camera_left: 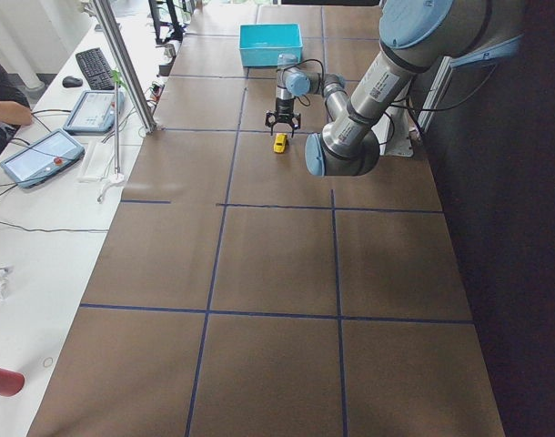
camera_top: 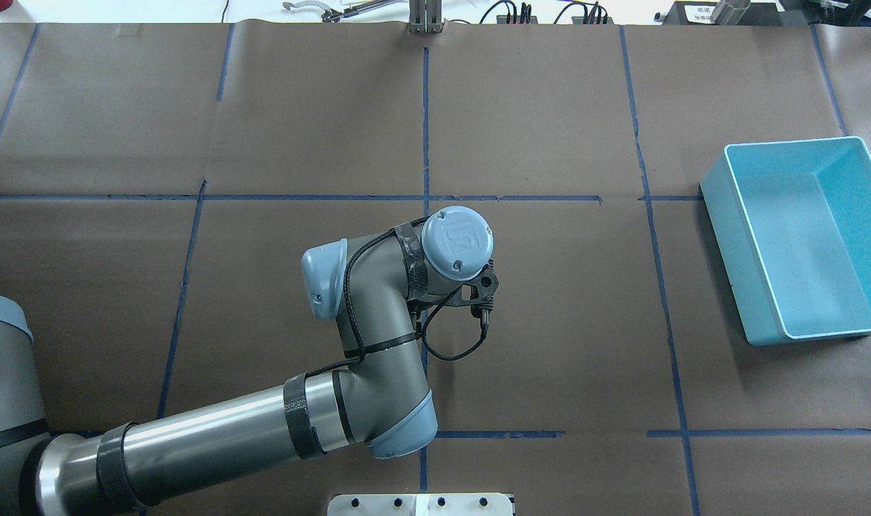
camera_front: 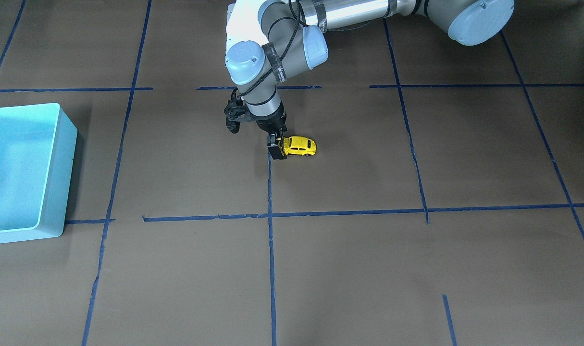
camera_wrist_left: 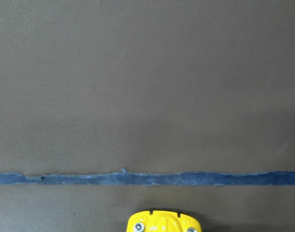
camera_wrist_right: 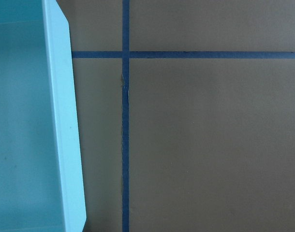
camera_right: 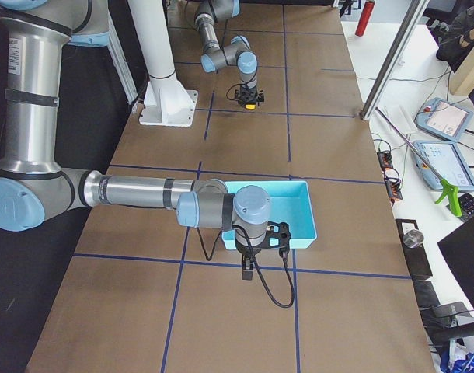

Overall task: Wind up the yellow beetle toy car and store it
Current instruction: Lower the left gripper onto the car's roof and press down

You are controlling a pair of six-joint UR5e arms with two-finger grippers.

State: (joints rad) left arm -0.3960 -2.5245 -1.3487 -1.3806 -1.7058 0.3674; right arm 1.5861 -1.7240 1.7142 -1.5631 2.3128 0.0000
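The left gripper (camera_front: 277, 150) points down, its fingers closing around one end of the yellow beetle toy car (camera_front: 301, 146), which stands on the table (camera_front: 368, 168); the right gripper (camera_right: 247, 272) hangs beside the teal bin (camera_right: 295, 214), empty, and I cannot tell whether it is open or closed.

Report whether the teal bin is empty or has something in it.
Empty: the teal bin shows only its bare floor in the overhead view.

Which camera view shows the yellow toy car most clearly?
The exterior front-facing view: the yellow toy car shows most of its side there. Both side views give a small yellow spot, the left wrist view one edge. Overhead, the left arm hides it; the right wrist view misses it.
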